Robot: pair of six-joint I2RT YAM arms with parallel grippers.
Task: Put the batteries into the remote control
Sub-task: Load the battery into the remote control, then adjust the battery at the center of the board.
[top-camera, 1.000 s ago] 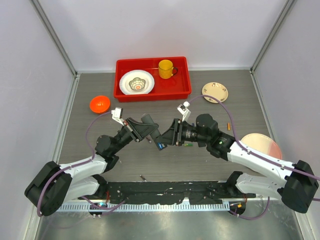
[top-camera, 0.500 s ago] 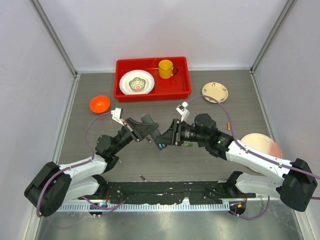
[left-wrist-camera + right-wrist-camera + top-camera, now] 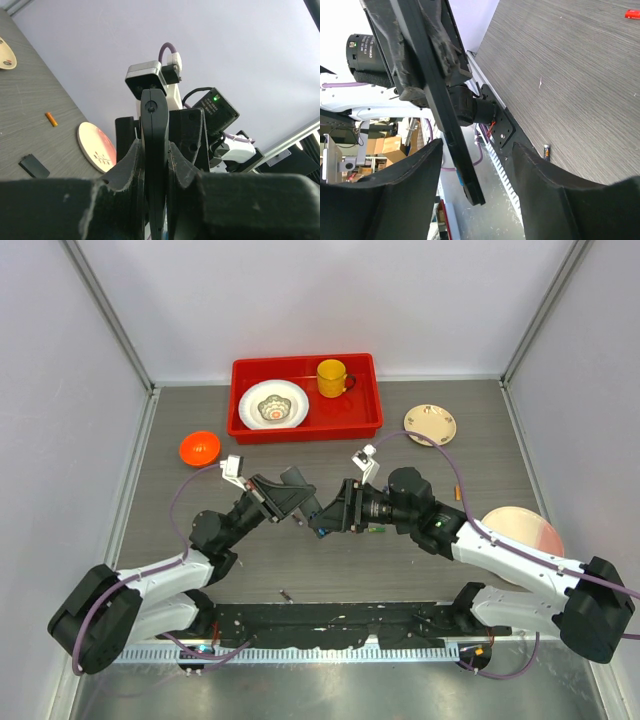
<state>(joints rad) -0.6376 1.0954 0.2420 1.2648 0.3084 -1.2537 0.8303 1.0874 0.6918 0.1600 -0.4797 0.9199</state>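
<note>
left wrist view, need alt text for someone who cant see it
The left gripper is shut on the slim black remote control, held on edge. Close behind it is the right arm's wrist, a green light lit. On the grey table to the left lie an orange battery, a small black flat piece and a pink-rimmed plate.

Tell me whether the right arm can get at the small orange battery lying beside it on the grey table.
Probably yes: the small orange cylindrical battery lies uncovered with nothing around it, and the right pincer is open. The arm must fold back, though.
</note>
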